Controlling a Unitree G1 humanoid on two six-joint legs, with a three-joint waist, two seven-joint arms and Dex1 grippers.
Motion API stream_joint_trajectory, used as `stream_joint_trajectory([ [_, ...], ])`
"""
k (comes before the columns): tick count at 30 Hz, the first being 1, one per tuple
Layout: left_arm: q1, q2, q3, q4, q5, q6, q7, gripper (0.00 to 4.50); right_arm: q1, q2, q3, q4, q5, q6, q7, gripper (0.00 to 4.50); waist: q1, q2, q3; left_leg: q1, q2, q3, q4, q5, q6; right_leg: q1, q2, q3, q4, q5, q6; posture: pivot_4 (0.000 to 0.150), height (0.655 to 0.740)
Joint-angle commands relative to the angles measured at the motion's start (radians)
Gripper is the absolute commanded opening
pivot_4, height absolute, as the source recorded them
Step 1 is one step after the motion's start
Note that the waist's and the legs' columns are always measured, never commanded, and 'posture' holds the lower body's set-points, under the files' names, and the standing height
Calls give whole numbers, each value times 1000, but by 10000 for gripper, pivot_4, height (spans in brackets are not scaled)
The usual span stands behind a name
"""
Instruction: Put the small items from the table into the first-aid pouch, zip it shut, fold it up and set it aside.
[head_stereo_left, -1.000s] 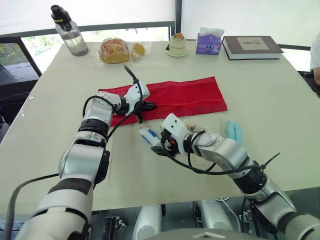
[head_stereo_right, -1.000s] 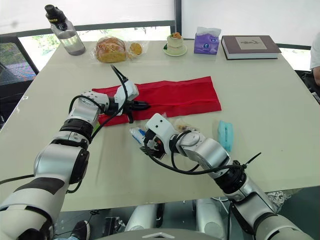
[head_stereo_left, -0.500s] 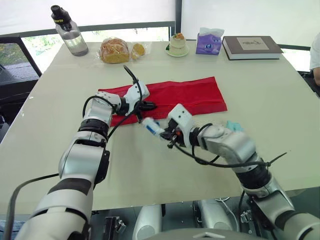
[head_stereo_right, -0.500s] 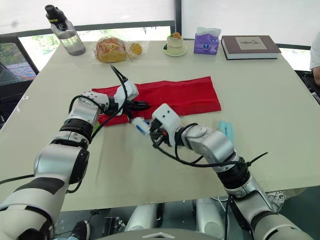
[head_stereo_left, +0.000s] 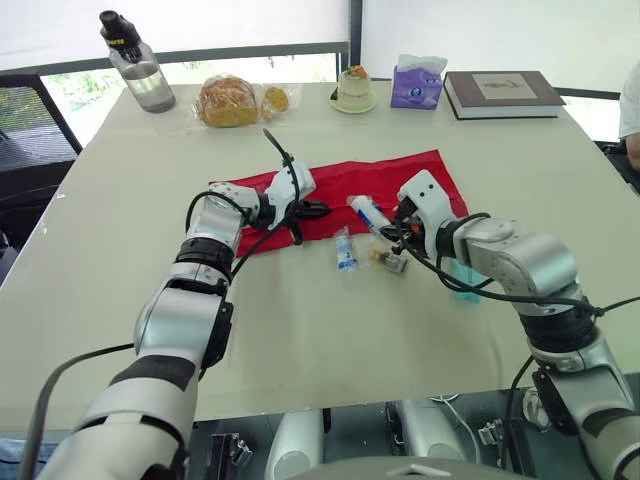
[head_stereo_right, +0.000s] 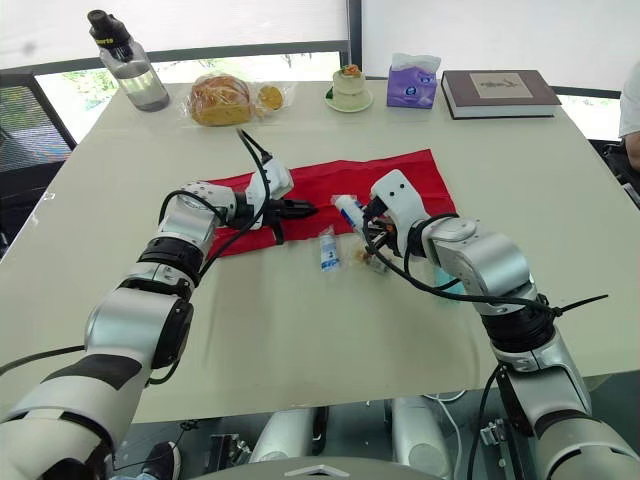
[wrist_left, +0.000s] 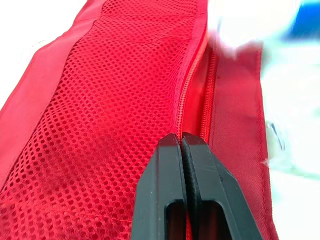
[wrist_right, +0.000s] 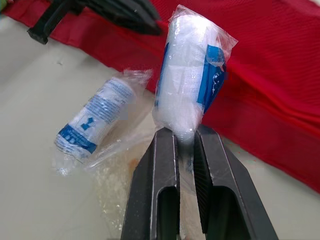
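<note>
Left gripper (wrist_left: 181, 141): fingers pinched tight on the zip edge of the red pouch (wrist_left: 100, 100), left of its middle.
Right gripper (wrist_right: 185, 137): fingers clamp the wrapper tail of a bandage roll (wrist_right: 187, 85), held up at the pouch's near edge.
Table (head_stereo_left: 300, 340): a second roll (head_stereo_left: 345, 250) and a clear packet (head_stereo_left: 388, 262) lie just off that edge, with bare tabletop from there to the near rim.
Far rim: bottle (head_stereo_left: 137, 62) and book (head_stereo_left: 503, 93), well apart from the pouch.

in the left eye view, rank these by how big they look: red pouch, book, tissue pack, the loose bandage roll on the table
1. red pouch
2. book
3. tissue pack
4. loose bandage roll, which looks smallest even though it lies nearer the camera than the book and tissue pack
</note>
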Motion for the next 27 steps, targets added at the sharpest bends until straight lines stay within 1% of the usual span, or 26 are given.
stream_joint_trajectory([
  [1,-44,-18,23,-49,-28,-3,7,0,-15,1,36,54,-40,-75,21,203,1,0,0,0,0,0,0,0,0,0,0,0,0,0,0,1500,7400],
  [8,-25,-41,24,-94,-51,13,-7,0,-57,36,58,178,-99,-139,19,203,1,0,0,0,0,0,0,0,0,0,0,0,0,0,0,1500,7400],
  [15,44,-63,9,-209,-68,62,-18,0,-118,126,59,316,-156,-245,9,203,0,0,0,0,0,0,0,0,0,0,0,1,0,0,0,1500,7400],
  [19,54,-83,17,-253,-77,100,13,0,-145,175,70,394,-209,-334,-8,203,1,0,0,0,0,0,0,0,0,0,0,0,0,0,0,1500,7400],
  [27,91,-105,2,-351,-88,165,21,0,-202,262,52,578,-281,-512,-44,203,1,0,0,1,0,0,0,0,0,0,0,0,0,0,0,1500,7400],
])
